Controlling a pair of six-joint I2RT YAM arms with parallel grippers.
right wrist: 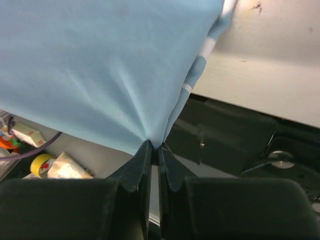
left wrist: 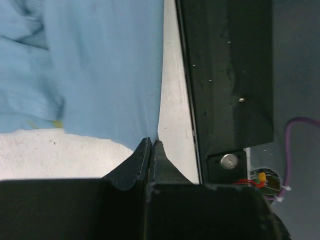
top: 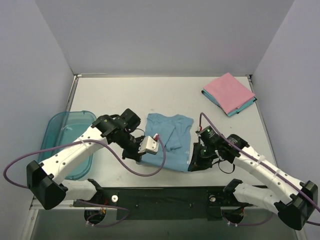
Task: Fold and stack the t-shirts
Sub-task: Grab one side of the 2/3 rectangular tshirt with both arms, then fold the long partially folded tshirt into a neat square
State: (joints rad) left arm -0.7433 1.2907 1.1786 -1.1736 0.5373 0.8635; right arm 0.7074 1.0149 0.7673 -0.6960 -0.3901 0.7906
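Grippers are both working the near edge of the light blue t-shirt [top: 167, 142], which is lying partly folded on the table [top: 125, 95]. The left gripper [left wrist: 151, 144] is sitting at the shirt's near-left corner, fingers pressed together on the tip of the hem. The right gripper [right wrist: 154, 148] is holding the shirt's near-right corner, clenched on a pinch of cloth that is fanning out in taut creases from the fingertips. A folded pink t-shirt [top: 229, 92] is resting on a teal t-shirt [top: 236, 110], well beyond the blue shirt's far-right corner. A translucent teal bin [top: 62, 132] is standing to the shirt's left, past the left arm.
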